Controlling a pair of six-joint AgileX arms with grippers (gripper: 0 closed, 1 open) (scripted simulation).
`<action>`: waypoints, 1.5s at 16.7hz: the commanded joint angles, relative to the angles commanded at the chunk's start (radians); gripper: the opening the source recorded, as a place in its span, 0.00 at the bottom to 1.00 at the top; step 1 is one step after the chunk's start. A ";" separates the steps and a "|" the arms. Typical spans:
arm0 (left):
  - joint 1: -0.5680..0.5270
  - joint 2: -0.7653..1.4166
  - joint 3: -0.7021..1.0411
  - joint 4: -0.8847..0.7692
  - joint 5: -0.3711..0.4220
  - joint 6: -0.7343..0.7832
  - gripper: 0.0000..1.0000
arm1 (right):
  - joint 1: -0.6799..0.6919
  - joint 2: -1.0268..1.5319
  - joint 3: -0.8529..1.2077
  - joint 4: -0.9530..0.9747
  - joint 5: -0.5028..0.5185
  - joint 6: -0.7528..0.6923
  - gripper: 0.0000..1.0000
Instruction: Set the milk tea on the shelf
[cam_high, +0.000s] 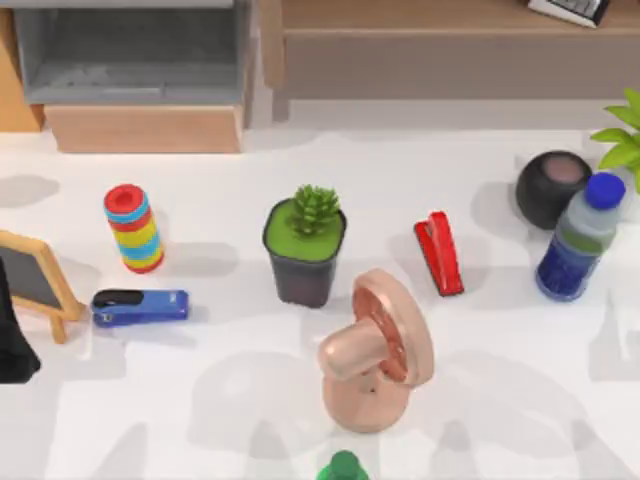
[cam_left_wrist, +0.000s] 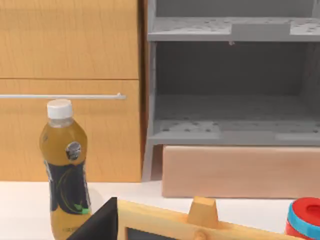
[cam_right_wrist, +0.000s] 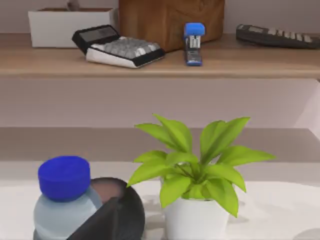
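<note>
Left gripper (cam_left_wrist: 97, 225) sat low near the upright milk tea (cam_left_wrist: 65, 170), which stood on the table (cam_left_wrist: 20, 210) before a wooden cabinet (cam_left_wrist: 70, 50); open or closed, I could not tell. The shelf (cam_high: 430, 20) ran along the back right. Right gripper (cam_right_wrist: 100, 222), equally unclear, sat beside 1 water bottle (cam_right_wrist: 62, 200).

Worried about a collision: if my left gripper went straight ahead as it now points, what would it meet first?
Probably the small wooden-framed chalkboard just ahead, with the milk tea off to one side; depth is unclear.
</note>
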 joint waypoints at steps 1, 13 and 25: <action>0.000 0.000 0.000 0.000 0.000 0.000 1.00 | 0.000 0.000 0.000 0.000 0.000 0.000 1.00; 0.000 0.000 0.000 0.000 0.000 0.000 1.00 | -0.311 0.685 0.196 0.566 -0.271 0.007 1.00; 0.000 0.000 0.000 0.000 0.000 0.000 1.00 | -0.784 1.969 0.501 1.480 -0.731 0.009 1.00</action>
